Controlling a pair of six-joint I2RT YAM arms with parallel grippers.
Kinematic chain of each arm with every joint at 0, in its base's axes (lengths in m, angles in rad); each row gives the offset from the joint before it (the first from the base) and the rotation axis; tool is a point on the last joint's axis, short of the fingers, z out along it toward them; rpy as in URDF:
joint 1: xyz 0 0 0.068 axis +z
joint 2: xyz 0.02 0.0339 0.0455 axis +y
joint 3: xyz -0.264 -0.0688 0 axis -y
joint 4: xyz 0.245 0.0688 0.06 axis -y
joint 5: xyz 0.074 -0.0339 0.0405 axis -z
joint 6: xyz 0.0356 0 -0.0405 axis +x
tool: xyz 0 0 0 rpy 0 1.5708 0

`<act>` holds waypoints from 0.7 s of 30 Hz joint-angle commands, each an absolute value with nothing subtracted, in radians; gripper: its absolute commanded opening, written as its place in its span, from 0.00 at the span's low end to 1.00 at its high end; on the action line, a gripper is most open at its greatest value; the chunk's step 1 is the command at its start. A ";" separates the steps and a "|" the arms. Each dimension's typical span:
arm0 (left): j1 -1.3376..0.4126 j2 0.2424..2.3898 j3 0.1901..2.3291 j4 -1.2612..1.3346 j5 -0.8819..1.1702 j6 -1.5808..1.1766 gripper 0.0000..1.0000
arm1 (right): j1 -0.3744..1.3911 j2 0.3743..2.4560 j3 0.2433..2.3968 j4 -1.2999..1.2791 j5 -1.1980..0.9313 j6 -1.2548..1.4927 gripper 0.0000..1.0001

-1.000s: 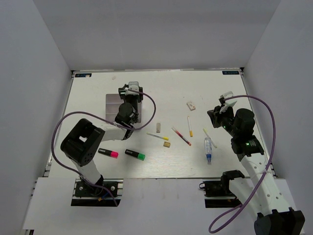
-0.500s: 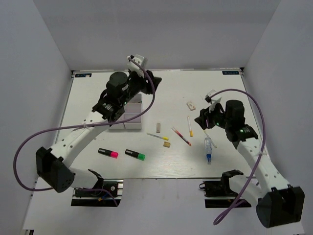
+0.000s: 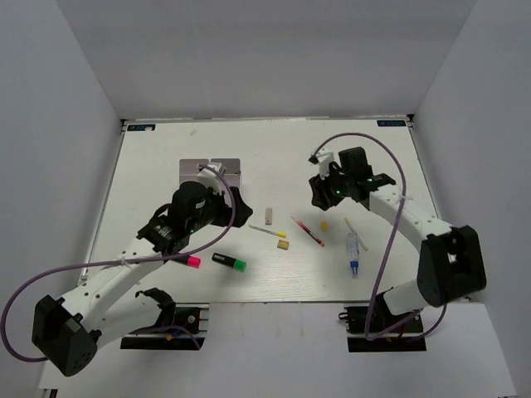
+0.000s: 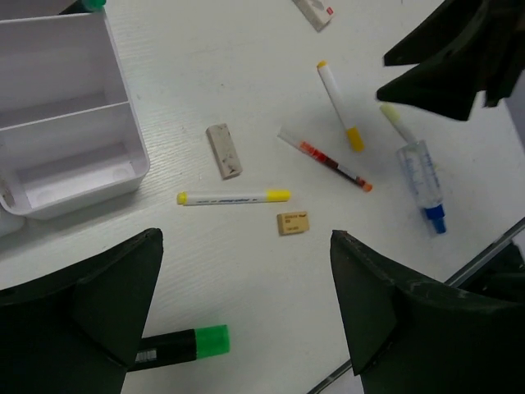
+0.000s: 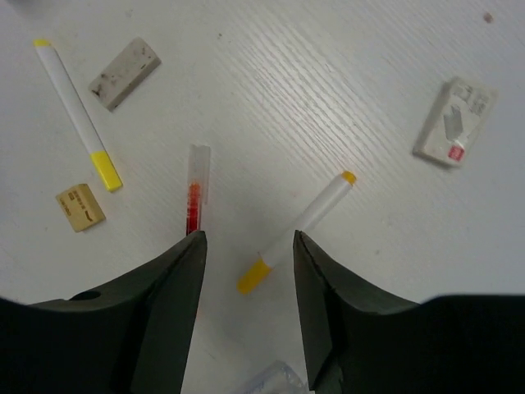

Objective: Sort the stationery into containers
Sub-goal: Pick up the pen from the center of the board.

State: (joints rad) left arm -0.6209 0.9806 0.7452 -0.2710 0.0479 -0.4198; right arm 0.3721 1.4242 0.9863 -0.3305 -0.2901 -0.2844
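Observation:
The white organizer box stands at the back left; two of its compartments show in the left wrist view. My left gripper is open and empty, just in front of the box, above bare table. A green-capped highlighter, a yellow-ended pen, a beige eraser block and a small eraser lie under it. My right gripper is open, its jaws either side of a white pen with a yellow cap. A red pen lies beside its left finger.
A pink-capped highlighter lies left of the green one. A clear blue-tipped tube and a thin white pen lie at the right. A wrapped white eraser lies beyond the right gripper.
My left arm has swung back from behind the box to just in front of it. My right gripper has moved left and down over the yellow-capped pen.

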 commanded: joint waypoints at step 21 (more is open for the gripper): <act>-0.618 0.790 0.736 -0.345 -0.094 -0.644 0.93 | 0.649 1.825 1.226 -0.518 -0.077 -0.414 0.48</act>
